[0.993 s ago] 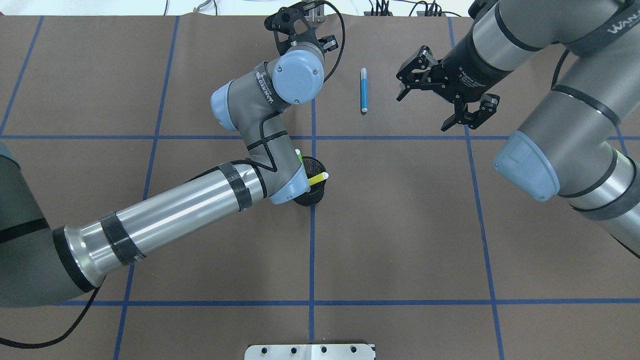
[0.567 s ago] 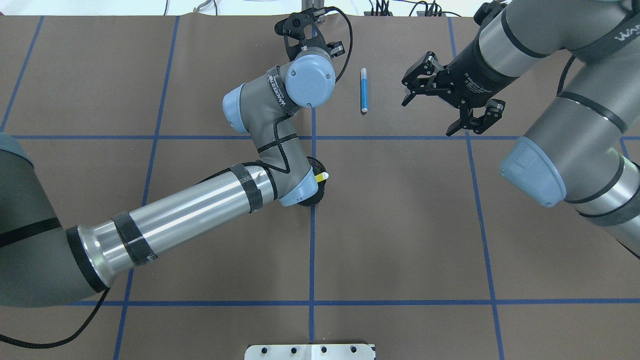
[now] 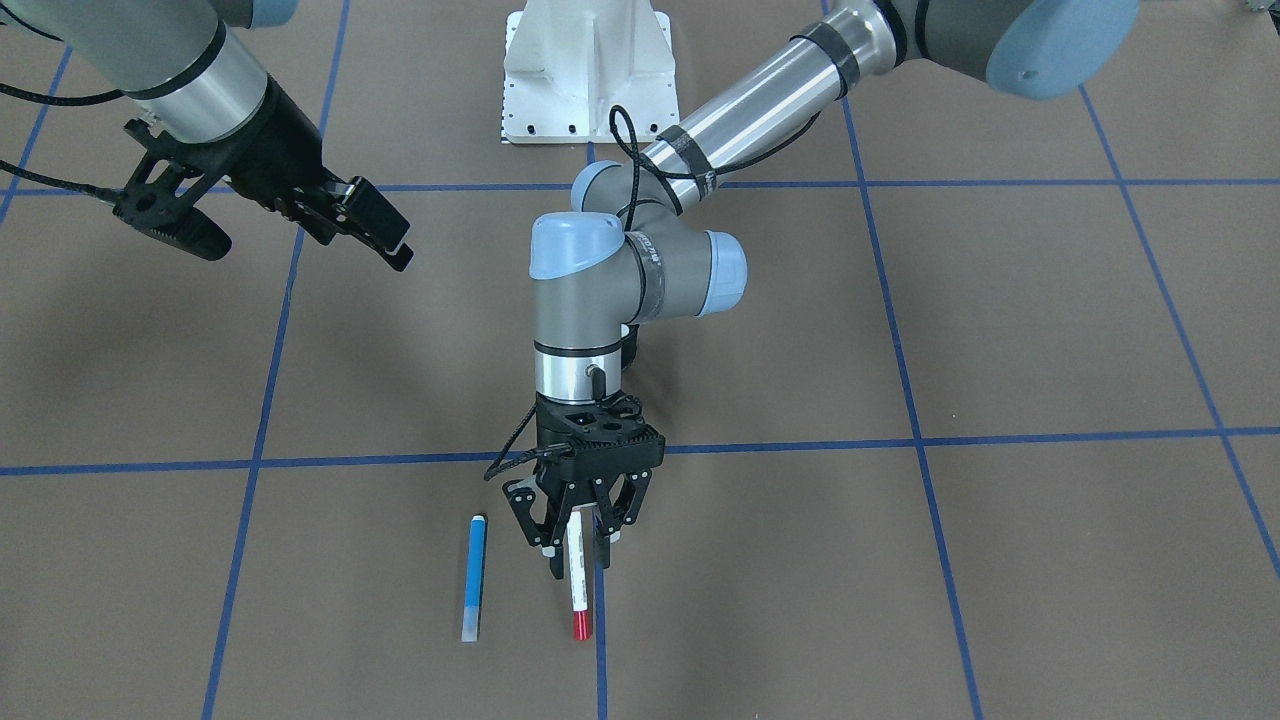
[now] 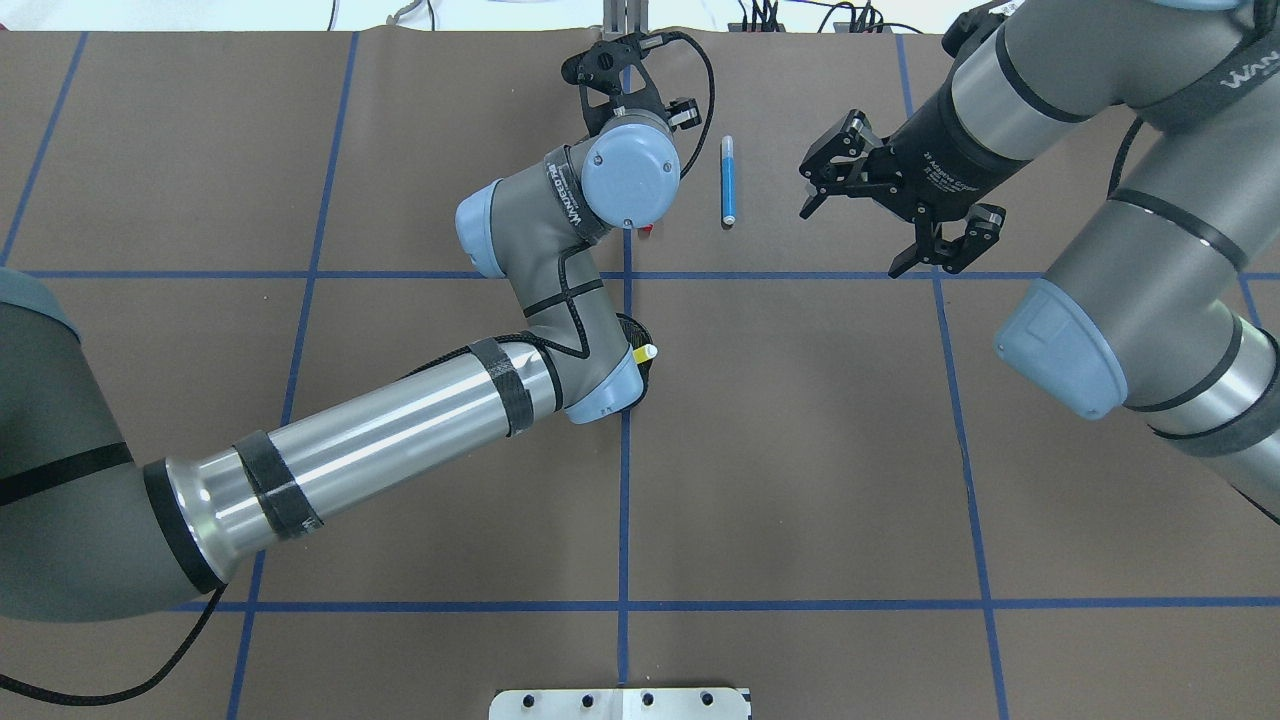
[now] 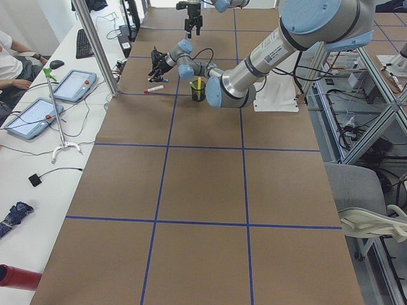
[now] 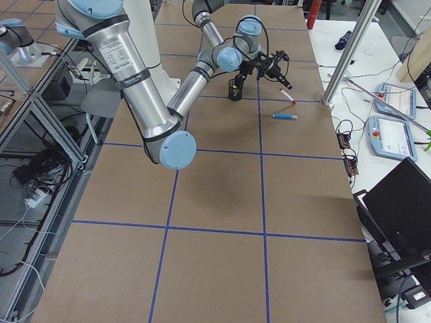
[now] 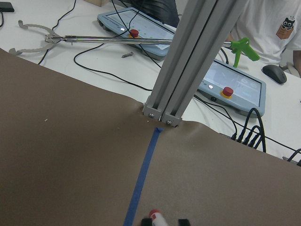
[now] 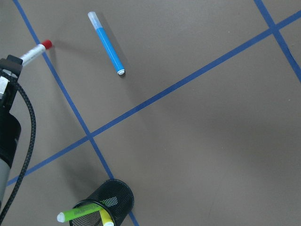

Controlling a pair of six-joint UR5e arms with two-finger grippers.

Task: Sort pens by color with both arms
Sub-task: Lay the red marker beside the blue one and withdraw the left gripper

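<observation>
My left gripper points down near the table's far edge and is opening around the white pen with the red cap. The pen's red end hangs low over the paper; it also shows in the right wrist view. The blue pen lies flat on the paper just beside it, between the two grippers. My right gripper is open and empty, hovering to the right of the blue pen. The yellow pen and the light green pen stand in a black mesh cup.
The cup stands at the table's middle on a blue tape line, mostly hidden under my left elbow in the overhead view. A metal post rises at the far edge ahead of the left gripper. The white mounting base is at the near edge.
My left arm has swung right and slightly back toward the robot with the red-capped pen, and its elbow now covers the green pen. The right gripper drifted slightly right, still open.
</observation>
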